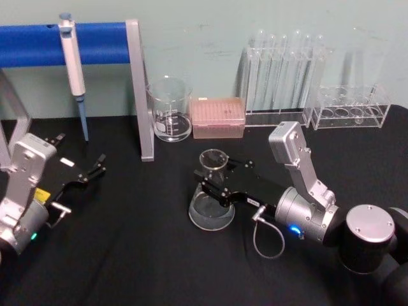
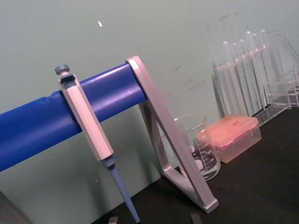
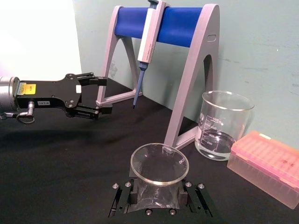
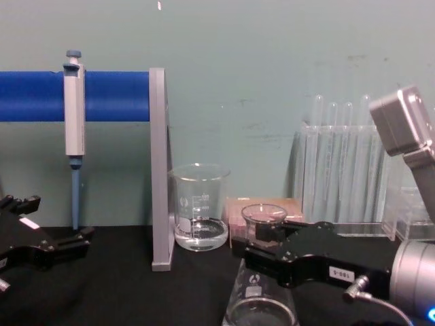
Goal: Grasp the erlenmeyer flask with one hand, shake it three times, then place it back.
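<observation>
R end effector (image 1: pixel 214 183) clamped on erlenmeyer flask (image 1: pixel 209 217) neck; L end effector (image 3: pixel 103 94) idle, jaws apart.

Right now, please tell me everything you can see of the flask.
The flask is clear glass, conical, with a wide round base, a narrow neck and a flared lip; small white marks on its side. It holds some clear liquid and stands upright on the black table. The right tool grips its neck from both sides.

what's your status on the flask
Right gripper shut on erlenmeyer flask neck, flask upright. Left gripper open, parked at left. Beaker stands behind, apart.
</observation>
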